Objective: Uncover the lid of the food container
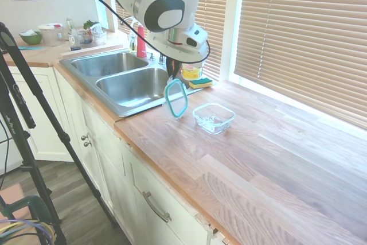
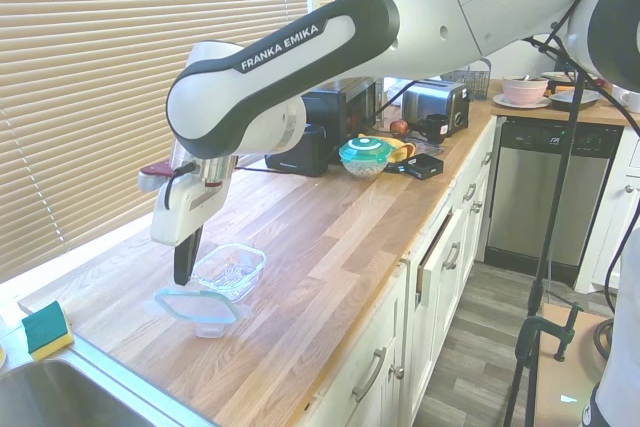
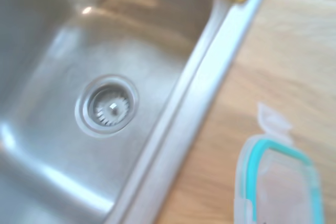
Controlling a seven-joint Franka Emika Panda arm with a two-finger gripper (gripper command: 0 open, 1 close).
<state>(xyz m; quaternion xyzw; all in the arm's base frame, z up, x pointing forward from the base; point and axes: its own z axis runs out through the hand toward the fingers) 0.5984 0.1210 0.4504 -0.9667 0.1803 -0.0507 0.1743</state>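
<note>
Item 1. Gripper (image 2: pixel 186 269), lower left of the second exterior view. Dark fingers point down at a slant and are pinched together on one edge of the lid; nothing else is held. The grip at the rim rather than the centre looks chosen so the flat piece could be peeled up off its seat.

Item 2. Lid (image 2: pixel 195 306), clear centre, teal-blue rim, snap tabs. In the first exterior view it (image 1: pixel 176 97) hangs nearly on edge at centre frame, just beside the sink lip; in the second exterior view it reads flatter, low over the wood. Whether its far edge touches the counter cannot be told. The wrist view shows part of it (image 3: pixel 278 182) at lower right, blurred, with one tab toward the sink rail.

Item 3. Food container (image 1: pixel 213 117), clear glass dish, centre of the first exterior view, just right of the lid. Open on top, apparently empty, resting flat on the counter (image 1: pixel 275 164). The lid is clear of it, so the uncovering proper appears done; setting the lid down remains.

Item 4. Double steel sink (image 1: pixel 129 84), upper left of centre. The lid sits close to its edge, so a careless release could send it into the basin.

Item 5. Yellow-green sponge (image 1: pixel 200 82), behind the gripper by the window, not involved.
</note>
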